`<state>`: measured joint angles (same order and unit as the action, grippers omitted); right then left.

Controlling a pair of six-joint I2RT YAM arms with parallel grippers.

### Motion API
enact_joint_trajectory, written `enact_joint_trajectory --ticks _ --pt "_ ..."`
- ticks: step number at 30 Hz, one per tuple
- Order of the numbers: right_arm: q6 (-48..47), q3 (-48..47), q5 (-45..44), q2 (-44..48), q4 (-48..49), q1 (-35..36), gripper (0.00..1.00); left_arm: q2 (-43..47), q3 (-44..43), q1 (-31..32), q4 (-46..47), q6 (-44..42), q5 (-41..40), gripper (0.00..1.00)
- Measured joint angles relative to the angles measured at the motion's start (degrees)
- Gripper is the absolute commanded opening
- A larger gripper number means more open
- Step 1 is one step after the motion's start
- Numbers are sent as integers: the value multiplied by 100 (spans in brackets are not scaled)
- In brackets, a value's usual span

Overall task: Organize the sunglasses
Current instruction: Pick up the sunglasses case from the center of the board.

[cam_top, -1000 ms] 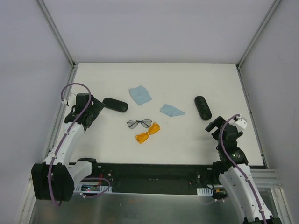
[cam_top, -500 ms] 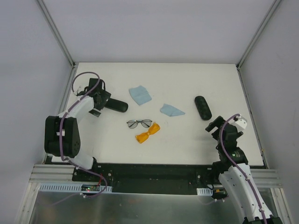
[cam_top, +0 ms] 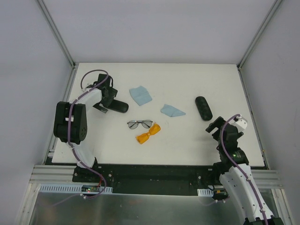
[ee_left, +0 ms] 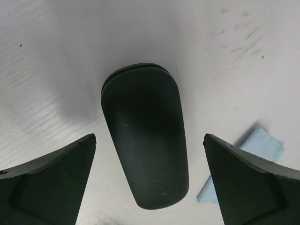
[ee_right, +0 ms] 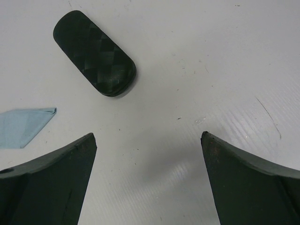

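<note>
The wire-framed sunglasses [cam_top: 139,123] with pale lenses lie mid-table. The translucent orange sunglasses [cam_top: 148,134] lie just in front of them. My left gripper [cam_top: 107,99] is open and hovers over the left end of a black oval case [cam_top: 117,105]. In the left wrist view that case [ee_left: 144,157] lies between my spread fingers, untouched. My right gripper [cam_top: 216,127] is open and empty near the right front of the table, below a second black case [cam_top: 203,108], which also shows in the right wrist view [ee_right: 93,53].
Two light-blue cloths lie behind the sunglasses, one [cam_top: 140,95] at the back and one [cam_top: 172,111] to the right; the latter's corner shows in the right wrist view [ee_right: 23,125]. The back cloth's edge [ee_left: 253,157] lies beside the left case. White walls enclose the table.
My left arm has swung from the table's left edge toward the back, bringing its gripper over the left black case. The right arm has not moved.
</note>
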<state>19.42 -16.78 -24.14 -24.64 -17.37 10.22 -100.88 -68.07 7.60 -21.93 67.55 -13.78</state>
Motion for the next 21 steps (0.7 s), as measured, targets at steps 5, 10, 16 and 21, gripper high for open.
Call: enact_joint_trajectory --ticks 5,10,16,21 --pt "-11 0 57 24 2 0 96 -361 -118 70 -46 136 31 87" --pt "-13 0 57 96 44 0 96 -564 -284 111 -68 275 114 48" --pt "-15 0 59 39 57 0 96 -527 -304 136 -76 140 177 30" --pt "-48 0 184 -168 146 0 96 -127 -289 219 -92 -599 636 32"
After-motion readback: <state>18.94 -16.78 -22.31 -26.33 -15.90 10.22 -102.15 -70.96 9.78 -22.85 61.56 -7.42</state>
